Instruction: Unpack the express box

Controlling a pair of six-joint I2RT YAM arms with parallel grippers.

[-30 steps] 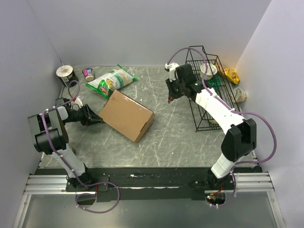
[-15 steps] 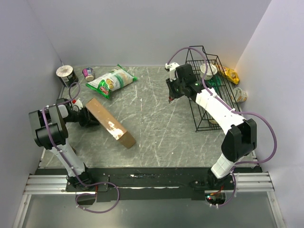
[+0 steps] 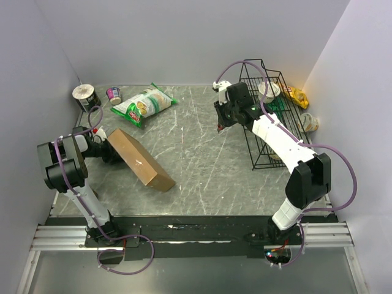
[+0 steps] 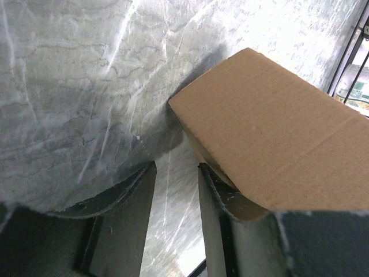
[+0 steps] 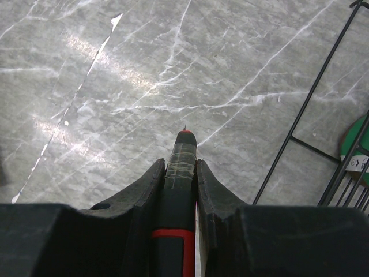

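Observation:
The express box (image 3: 139, 160), plain brown cardboard, stands tipped up on a long edge at the left of the table, leaning. My left gripper (image 3: 113, 151) is at its left end. In the left wrist view the box (image 4: 277, 127) lies against the outer side of my right finger, and the left gripper (image 4: 176, 167) is open with only table showing between the jaws. My right gripper (image 3: 222, 125) hovers over the table's back middle, shut on a black-and-red tool (image 5: 184, 144) with a taped tip that points down at the table.
A green-and-white snack bag (image 3: 143, 104), a dark cup (image 3: 86, 96) and a small pink cup (image 3: 114, 94) lie at the back left. A black wire rack (image 3: 269, 110) holding items stands at the right, with a yellow bag (image 3: 296, 95) and a cup (image 3: 309, 122) beside it.
The box went from lying flat to standing on its edge, then leaned back a little. My left gripper stayed at its left end. The right arm has not moved.

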